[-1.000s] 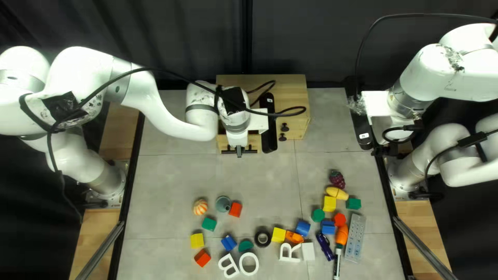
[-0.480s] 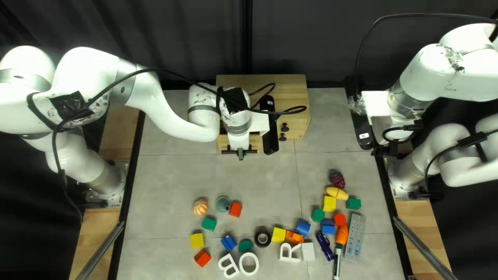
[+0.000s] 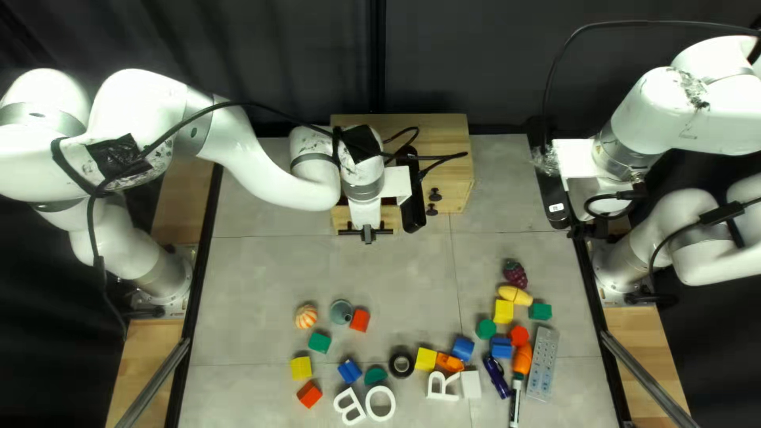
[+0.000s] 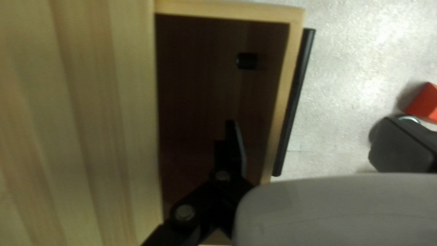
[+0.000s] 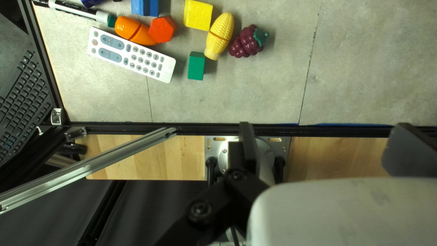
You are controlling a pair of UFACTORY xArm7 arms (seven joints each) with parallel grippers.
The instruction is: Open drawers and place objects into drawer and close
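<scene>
Wooden and pulled out from the cabinet (image 3: 444,135), the drawer (image 4: 227,11) holds a small black piece (image 4: 247,61): opening is done, one placement perhaps. The left tool (image 4: 314,136), at the drawer, and the right tool (image 5: 325,136), well apart, are both released. Closing is left, possibly after more loading.
</scene>
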